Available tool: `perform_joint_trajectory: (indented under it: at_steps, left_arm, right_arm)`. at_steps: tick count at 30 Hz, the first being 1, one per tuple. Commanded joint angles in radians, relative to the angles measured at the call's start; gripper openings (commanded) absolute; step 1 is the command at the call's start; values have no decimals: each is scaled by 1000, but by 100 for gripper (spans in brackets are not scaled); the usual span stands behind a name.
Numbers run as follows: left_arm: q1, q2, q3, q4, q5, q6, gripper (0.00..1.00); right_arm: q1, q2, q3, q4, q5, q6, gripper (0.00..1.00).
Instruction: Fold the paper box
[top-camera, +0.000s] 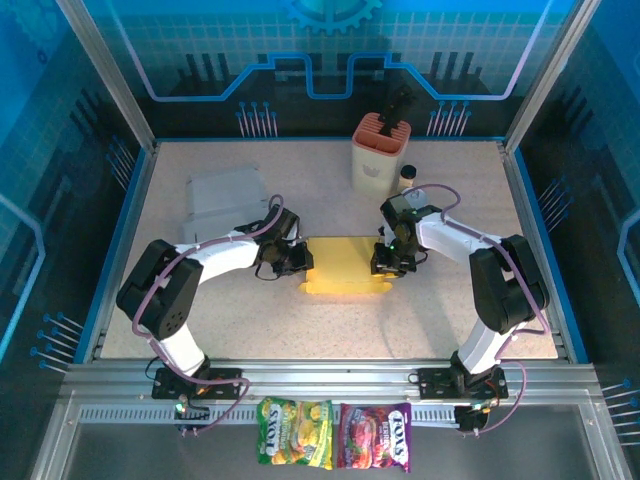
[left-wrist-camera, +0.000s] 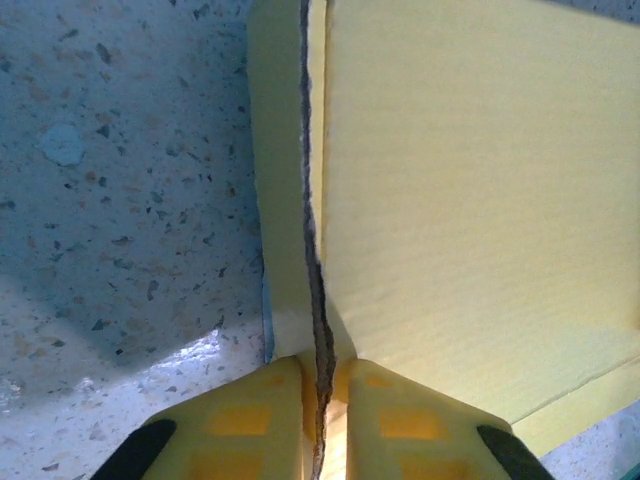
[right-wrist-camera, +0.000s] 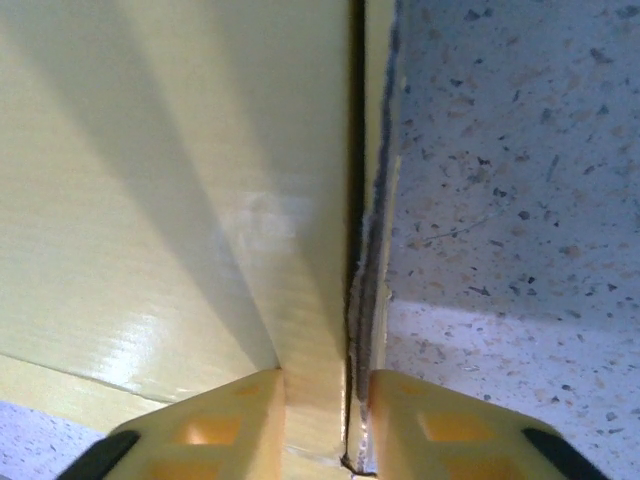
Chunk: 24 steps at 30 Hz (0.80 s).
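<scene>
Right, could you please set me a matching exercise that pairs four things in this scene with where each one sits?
Things:
1. yellow paper box
2. salmon utensil holder
3. grey flat box
4. Fox's candy bags

Places:
A. back left of the table
B. off the table, past its near edge
C. middle of the table
D. back of the table, just right of centre

Pairs: 1-C, 2-D, 3-A, 4-B.

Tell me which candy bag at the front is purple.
The right candy bag, nearer the right arm's base; the left candy bag is green and yellow.
</scene>
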Motion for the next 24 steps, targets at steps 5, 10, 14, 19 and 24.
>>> perform_joint_trajectory:
  at_steps: [5, 10, 14, 19, 24]
  left_arm:
    - [-11, 17, -52, 19, 9, -6, 6]
    - [0, 8, -91, 69, 22, -27, 5]
    - [9, -8, -129, 124, 31, -43, 4]
    - [29, -19, -181, 187, 53, -66, 4]
    - [43, -35, -218, 214, 59, -69, 3]
  right_arm:
    - [-102, -85, -49, 69, -116, -50, 57]
    - [-173, -90, -74, 142, -186, -58, 70]
    - [-212, -74, -105, 223, -270, -52, 73]
    - [-238, -70, -144, 323, -347, -54, 81]
    - [-250, -21, -146, 371, -436, -64, 82]
